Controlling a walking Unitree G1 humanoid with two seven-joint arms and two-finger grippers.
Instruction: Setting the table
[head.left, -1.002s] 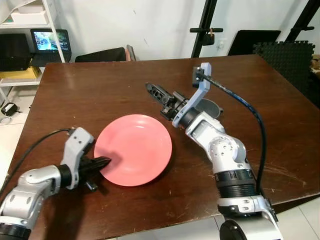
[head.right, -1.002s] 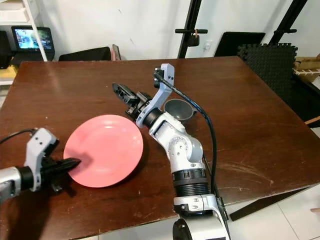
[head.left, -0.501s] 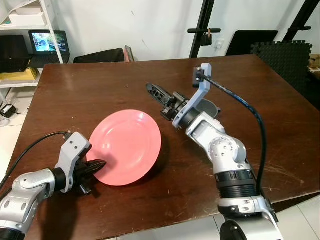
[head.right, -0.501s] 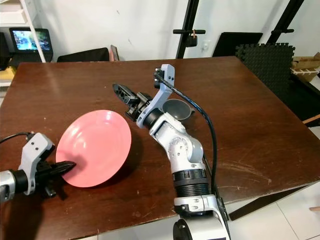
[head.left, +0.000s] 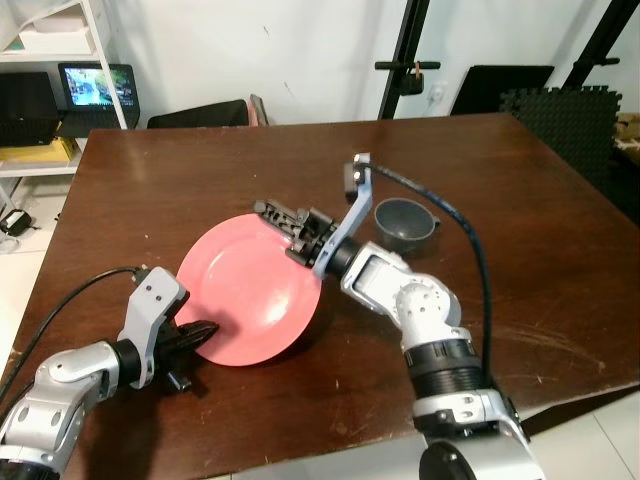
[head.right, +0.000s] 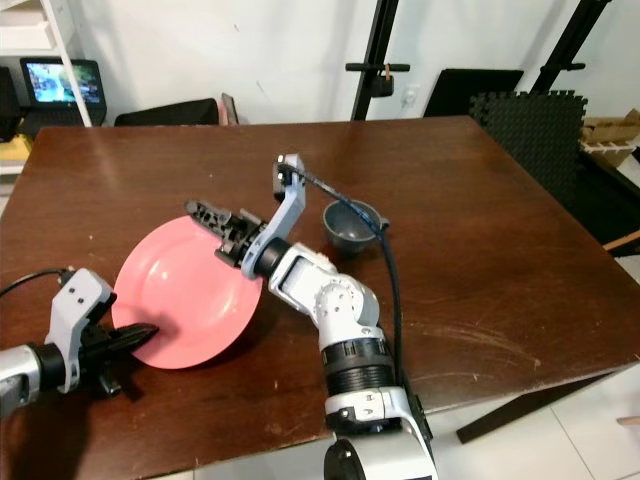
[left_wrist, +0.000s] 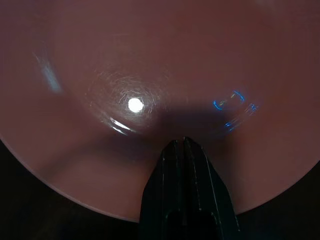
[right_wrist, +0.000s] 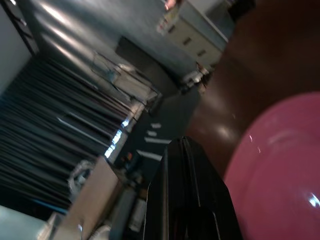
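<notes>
In the left eye view, the pink plate (head.left: 250, 290) is sitting on the dark brown wooden table (head.left: 180, 170), toward its near left part, and the left gripper (head.left: 200, 335) is reaching over the plate's near-left rim, its two black fingers closed together. The plate is round, smooth and glossy, shallow, and looking tipped, its right side casting a shadow on the wood. The right gripper (head.left: 280, 216) is hovering over the plate's far edge, fingers pressed together and holding nothing. To the right, well apart from the plate, a small grey bowl (head.left: 403, 224) is standing upright on the polished tabletop. In the right eye view, the same plate (head.right: 188, 295) is lying between the two grippers, the left gripper (head.right: 135, 337) reaching over its near-left rim and the right gripper (head.right: 212, 222) reaching across its far side. In the left wrist view, the plate's (left_wrist: 150, 75) shiny concave face is spreading beyond the closed black fingers (left_wrist: 184, 165), which are lying on its surface over the rim. In the right wrist view, the shut black fingers (right_wrist: 185, 165) are pointing past the plate's (right_wrist: 280, 165) curved pink edge, with the dark table beyond it.
</notes>
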